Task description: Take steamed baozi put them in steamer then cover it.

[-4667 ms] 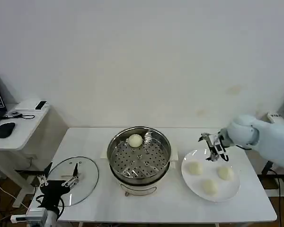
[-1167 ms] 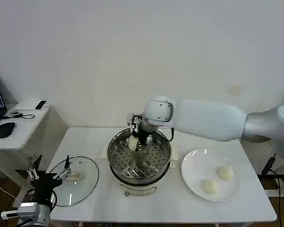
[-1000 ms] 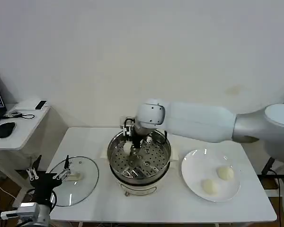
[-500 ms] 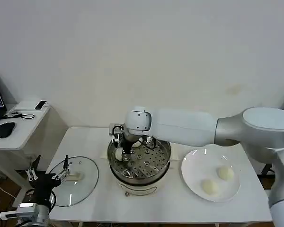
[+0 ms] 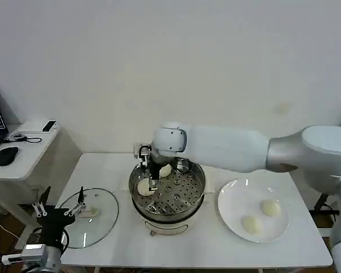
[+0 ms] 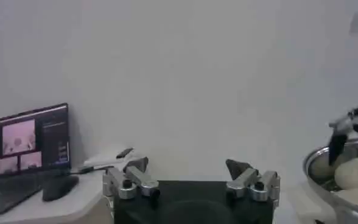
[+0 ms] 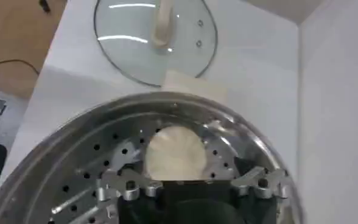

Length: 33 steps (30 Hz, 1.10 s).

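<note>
The steamer stands at the table's middle, two steamed baozi on its perforated tray: one at the left, one further back. My right gripper hovers open just above the left bun. In the right wrist view that baozi lies on the steamer's tray beyond the spread right gripper. Two more baozi sit on the white plate. The cover lies flat at the left. My left gripper waits open at its near-left edge, also seen as the left gripper.
A side table with a mouse and a laptop stands to the left. The cover lies past the steamer in the right wrist view. In the left wrist view the steamer's rim is at the right edge.
My right gripper carried a bun from the plate to the steamer's left side, let it go on the tray and has risen slightly. The left arm has barely moved.
</note>
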Each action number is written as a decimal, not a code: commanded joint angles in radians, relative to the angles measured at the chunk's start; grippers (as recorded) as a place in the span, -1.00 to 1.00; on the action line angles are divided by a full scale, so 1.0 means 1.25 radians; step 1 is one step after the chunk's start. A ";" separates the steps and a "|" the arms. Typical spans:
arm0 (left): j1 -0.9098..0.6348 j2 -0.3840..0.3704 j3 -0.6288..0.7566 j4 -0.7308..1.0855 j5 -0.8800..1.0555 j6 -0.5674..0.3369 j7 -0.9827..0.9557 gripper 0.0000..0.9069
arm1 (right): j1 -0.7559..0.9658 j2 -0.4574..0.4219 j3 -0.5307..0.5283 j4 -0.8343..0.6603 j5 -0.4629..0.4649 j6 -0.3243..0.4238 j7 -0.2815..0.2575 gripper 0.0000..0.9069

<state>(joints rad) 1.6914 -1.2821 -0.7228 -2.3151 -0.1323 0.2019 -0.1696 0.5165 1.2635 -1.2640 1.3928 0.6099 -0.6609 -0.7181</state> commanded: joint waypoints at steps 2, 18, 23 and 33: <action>-0.001 0.000 0.022 -0.012 0.011 0.003 0.002 1.00 | 0.118 -0.252 -0.010 0.150 -0.046 0.051 -0.071 1.00; 0.002 0.010 0.074 -0.035 0.056 0.011 0.006 1.00 | -0.016 -0.752 0.028 0.352 -0.241 0.140 -0.106 1.00; -0.012 0.016 0.089 -0.035 0.064 0.022 0.009 1.00 | -0.236 -0.853 0.209 0.357 -0.339 0.209 -0.170 1.00; -0.008 0.020 0.084 -0.028 0.063 0.021 0.010 1.00 | -0.797 -0.858 0.665 0.305 -0.539 0.391 -0.256 1.00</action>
<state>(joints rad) 1.6830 -1.2590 -0.6257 -2.3550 -0.0587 0.2270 -0.1569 0.2154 0.3439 -0.9953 1.7766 0.2192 -0.3848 -0.9310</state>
